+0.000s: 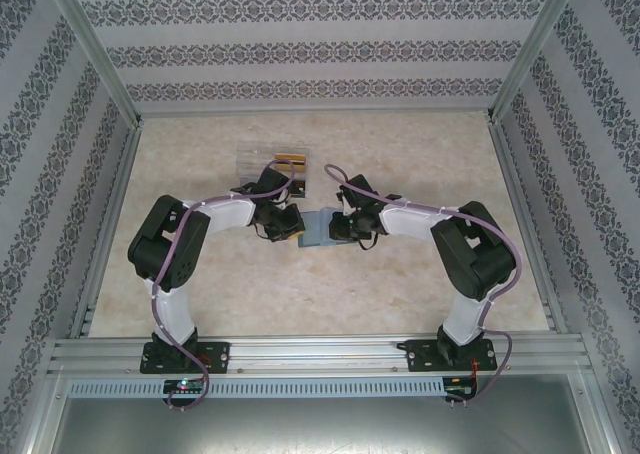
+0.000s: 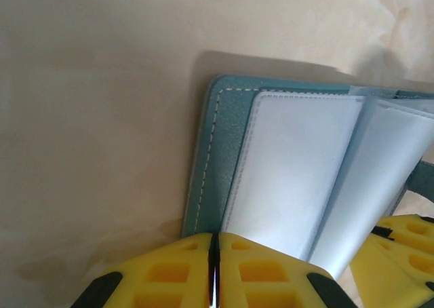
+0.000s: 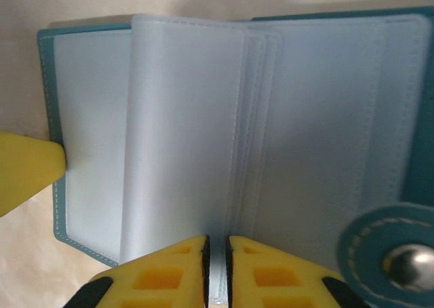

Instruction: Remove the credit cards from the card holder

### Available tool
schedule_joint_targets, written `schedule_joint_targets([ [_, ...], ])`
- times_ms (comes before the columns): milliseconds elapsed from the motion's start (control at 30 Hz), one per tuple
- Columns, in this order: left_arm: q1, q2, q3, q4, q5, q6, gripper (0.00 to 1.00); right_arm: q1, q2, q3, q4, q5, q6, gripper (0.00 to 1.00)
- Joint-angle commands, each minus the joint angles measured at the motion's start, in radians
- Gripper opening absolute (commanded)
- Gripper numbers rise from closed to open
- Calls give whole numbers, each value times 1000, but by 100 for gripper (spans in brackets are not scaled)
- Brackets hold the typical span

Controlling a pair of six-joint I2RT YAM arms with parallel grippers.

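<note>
Your left pincer (image 2: 214, 277): closed, on holder (image 2: 209, 172) 9 o'clock edge | your right pincer (image 3: 217, 271): pinches a clear sleeve (image 3: 183, 131)

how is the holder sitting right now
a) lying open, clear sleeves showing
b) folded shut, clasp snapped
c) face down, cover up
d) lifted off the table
a: the holder lies open on the table, its clear sleeves fanned out and the clasp tab undone at one side.
</note>
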Motion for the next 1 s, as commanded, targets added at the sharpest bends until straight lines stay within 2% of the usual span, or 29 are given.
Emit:
schedule_joint_targets([
  [0, -20, 35, 21, -34, -1, 31, 9, 12, 14, 26, 10, -29, 0, 16],
  [100, -19, 17, 46, -69, -12, 56, 10, 10, -21, 24, 3, -19, -4, 18],
  [167, -17, -14, 66, -99, -24, 73, 15, 8, -69, 23, -6, -5, -9, 23],
  [267, -10, -83, 100, -152, -53, 97, 31, 0, -168, 11, -12, 35, -19, 36],
  [400, 23, -193, 132, -233, -119, 128, 61, -26, -323, -15, -21, 134, -41, 55],
  [467, 53, -247, 139, -274, -163, 146, 69, -51, -394, -29, -28, 195, -62, 60],
  [567, 104, -333, 128, -328, -267, 172, 79, -89, -503, -58, -32, 335, -118, 72],
  [633, 148, -394, 108, -355, -352, 188, 86, -113, -571, -83, -24, 449, -168, 85],
  [733, 201, -498, 47, -342, -489, 220, 95, -153, -652, -115, -7, 579, -227, 97],
  [800, 221, -560, -14, -296, -601, 247, 99, -180, -693, -143, 18, 647, -260, 98],
  [867, 249, -612, -78, -244, -684, 270, 99, -205, -727, -169, 20, 758, -257, 98],
  [967, 282, -675, -181, -154, -817, 313, 99, -261, -763, -241, 67, 815, -280, 98],
])
